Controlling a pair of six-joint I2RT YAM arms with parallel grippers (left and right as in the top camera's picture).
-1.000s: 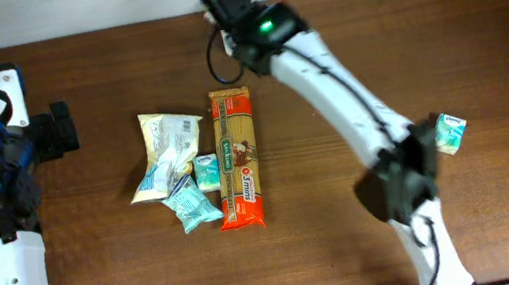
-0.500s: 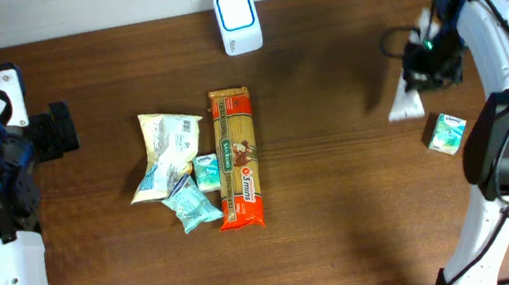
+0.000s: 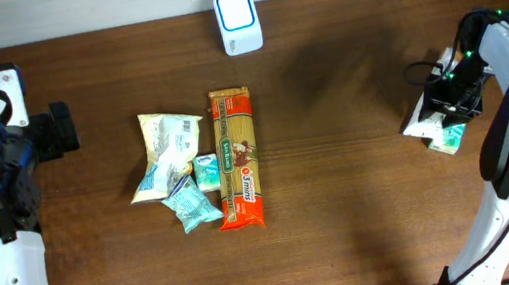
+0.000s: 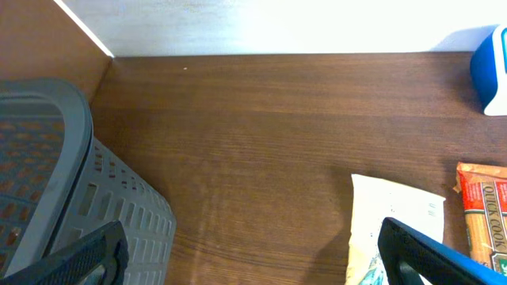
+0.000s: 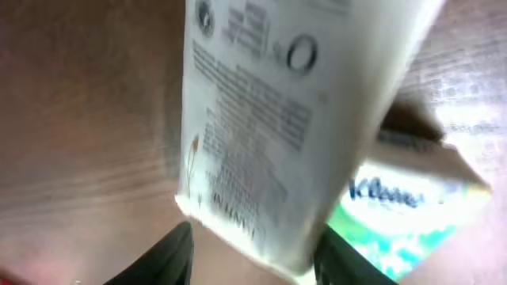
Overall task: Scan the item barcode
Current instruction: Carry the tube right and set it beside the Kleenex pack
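You will find the white packet [image 3: 417, 120] on the right side of the table [image 3: 344, 200], well apart from the scanner [image 3: 238, 20], which stands at the far edge near the middle. The right gripper [image 5: 253, 233] is at the packet: its two fingers [image 5: 162, 255] stand one on each side of the packet's lower end. The view is blurred, so you cannot tell whether they clamp it or only flank it. A green and white tissue pack [image 3: 450, 139] lies just beside the packet, on its near right, partly under it in the right wrist view. The left gripper [image 4: 252, 237] is at the left of the table, fingers wide apart with nothing between them, next to a grey basket [image 4: 55, 174]. In the middle lie a pasta packet [image 3: 237, 158], a white bag [image 3: 169, 147] and two small tissue packs [image 3: 205, 172], close together.
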